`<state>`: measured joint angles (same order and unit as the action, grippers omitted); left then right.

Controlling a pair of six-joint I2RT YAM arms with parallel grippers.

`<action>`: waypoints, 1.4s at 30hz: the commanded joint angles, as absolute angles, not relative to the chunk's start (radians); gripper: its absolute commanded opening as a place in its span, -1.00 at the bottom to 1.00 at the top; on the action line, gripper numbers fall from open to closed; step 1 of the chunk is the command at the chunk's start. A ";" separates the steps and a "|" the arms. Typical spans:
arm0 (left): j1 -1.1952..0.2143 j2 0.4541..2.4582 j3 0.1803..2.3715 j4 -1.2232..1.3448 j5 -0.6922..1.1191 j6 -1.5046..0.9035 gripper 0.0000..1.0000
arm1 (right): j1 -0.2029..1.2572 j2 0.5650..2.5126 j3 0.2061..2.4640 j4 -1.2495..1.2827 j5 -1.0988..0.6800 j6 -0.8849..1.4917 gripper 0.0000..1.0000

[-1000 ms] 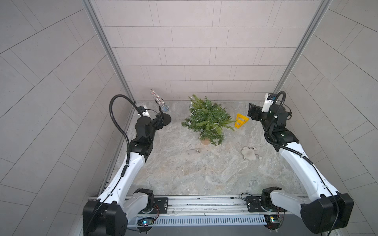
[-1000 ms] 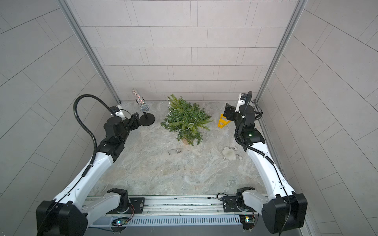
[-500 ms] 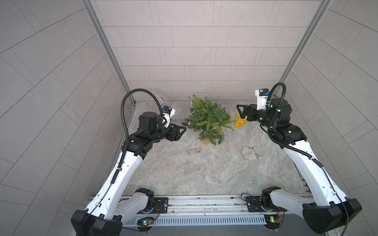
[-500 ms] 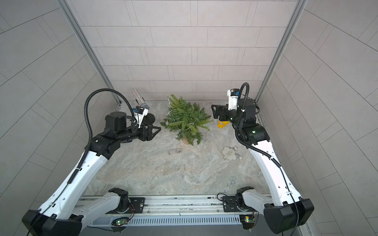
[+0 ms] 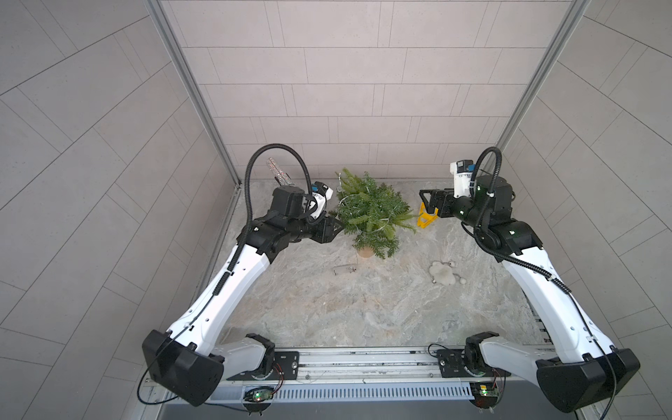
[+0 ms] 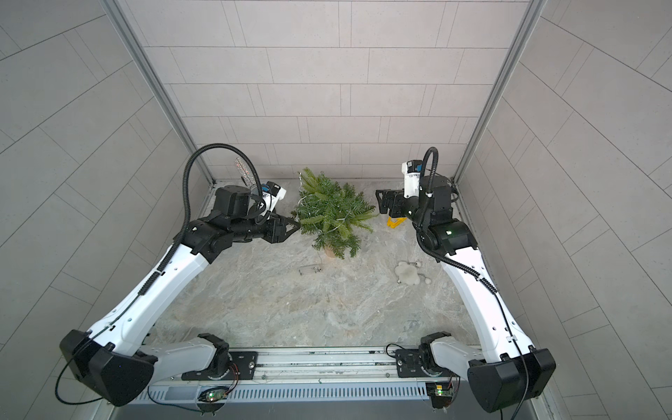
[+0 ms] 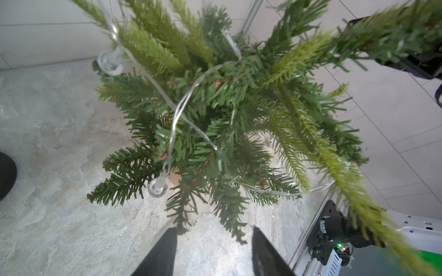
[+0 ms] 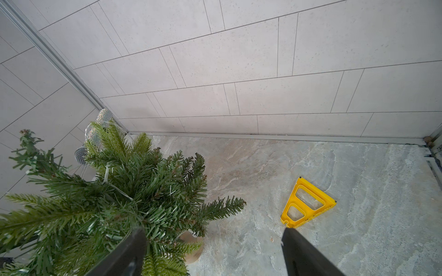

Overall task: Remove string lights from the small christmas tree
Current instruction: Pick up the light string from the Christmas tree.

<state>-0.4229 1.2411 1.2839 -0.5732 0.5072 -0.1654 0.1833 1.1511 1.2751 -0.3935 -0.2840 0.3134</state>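
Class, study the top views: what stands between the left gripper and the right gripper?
The small christmas tree, with the string lights draped on it, stands between the left gripper and the right gripper; both top views show it.

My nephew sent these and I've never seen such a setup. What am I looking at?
Two white robot arms stand at a stone-patterned table. Two pictures look down from overhead on the whole scene; two come from cameras on the arms' wrists. On the table: a small christmas tree draped with the string lights, their clear box, a fluffy white toy, a yellow triangle and a glittery microphone. The left end effector is open at the tree's branches; the right end effector is open beside the tree. Neither holds anything.
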 commanded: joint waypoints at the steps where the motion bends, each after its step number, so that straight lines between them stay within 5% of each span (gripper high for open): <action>1: -0.456 1.267 1.330 -0.562 0.405 -0.267 -0.14 | 0.184 1.153 1.270 -0.390 -0.282 0.300 0.82; 12: -0.564 1.074 1.194 -0.571 0.214 -0.461 -0.25 | 0.186 1.141 1.240 -0.392 -0.263 0.286 0.85; 23: -0.665 1.085 0.938 -0.129 0.212 -0.648 -0.13 | 0.187 1.134 1.223 -0.389 -0.292 0.304 0.85; 36: -0.653 1.086 1.054 -0.304 0.037 -0.530 0.03 | 0.189 1.126 1.206 -0.399 -0.292 0.285 0.87; 42: -0.558 1.138 1.184 -0.451 0.109 -0.403 0.11 | 0.196 1.128 1.205 -0.394 -0.291 0.282 0.88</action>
